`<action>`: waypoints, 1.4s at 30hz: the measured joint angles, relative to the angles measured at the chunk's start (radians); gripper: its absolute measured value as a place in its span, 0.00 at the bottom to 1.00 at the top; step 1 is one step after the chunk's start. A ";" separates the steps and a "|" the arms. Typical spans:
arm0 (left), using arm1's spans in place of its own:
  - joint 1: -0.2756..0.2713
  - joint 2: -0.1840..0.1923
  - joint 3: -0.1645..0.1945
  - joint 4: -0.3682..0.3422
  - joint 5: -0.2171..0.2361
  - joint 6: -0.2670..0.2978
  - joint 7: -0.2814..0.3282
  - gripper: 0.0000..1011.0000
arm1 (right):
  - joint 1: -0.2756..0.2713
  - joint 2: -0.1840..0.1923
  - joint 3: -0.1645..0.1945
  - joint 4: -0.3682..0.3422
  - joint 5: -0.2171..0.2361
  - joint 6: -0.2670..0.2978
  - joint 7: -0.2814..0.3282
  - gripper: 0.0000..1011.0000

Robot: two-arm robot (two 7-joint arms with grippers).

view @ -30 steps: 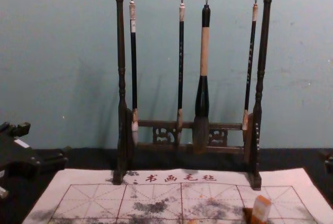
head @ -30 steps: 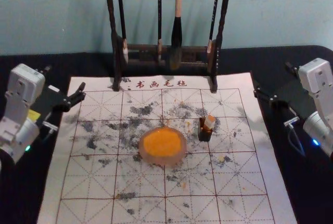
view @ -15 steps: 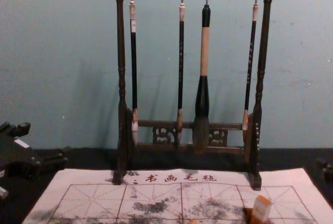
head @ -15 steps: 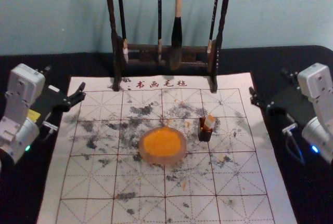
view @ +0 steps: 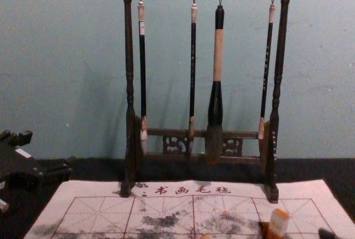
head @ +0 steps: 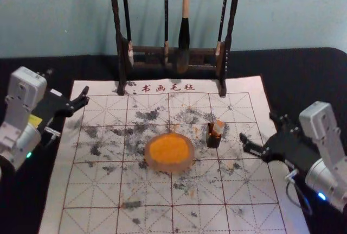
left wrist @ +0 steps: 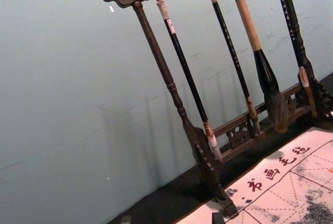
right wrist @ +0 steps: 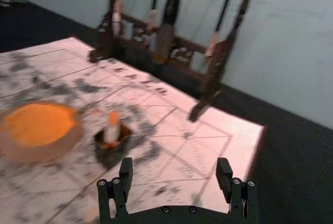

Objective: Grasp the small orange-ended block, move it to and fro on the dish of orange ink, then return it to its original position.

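Currently, the block (head: 218,127) is being held, seemingly tilted, by its holder (head: 213,141); grasping, inking and return are being awaited, the right gripper (head: 257,127) being poised nearby, fingers wide.

Reads 书画毛毡 in red characters (head: 168,88) on the white mat (head: 238,84).
Runs in one row near the mat's far edge, beyond the grid; also bears tiny lettering, too small to read, on slim dark brush handles (view: 193,67).
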 joint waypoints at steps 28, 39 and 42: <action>0.000 0.000 0.000 0.000 0.000 0.000 0.000 0.99 | 0.092 -0.168 -0.029 0.118 -0.006 -0.017 0.145 0.99; 0.000 0.000 0.000 0.000 0.000 0.000 0.000 0.99 | 0.118 -0.203 -0.024 0.152 -0.024 0.001 0.178 0.99; 0.000 0.000 0.000 0.000 0.000 0.000 0.000 0.99 | 0.118 -0.209 -0.019 0.155 -0.026 0.012 0.185 0.99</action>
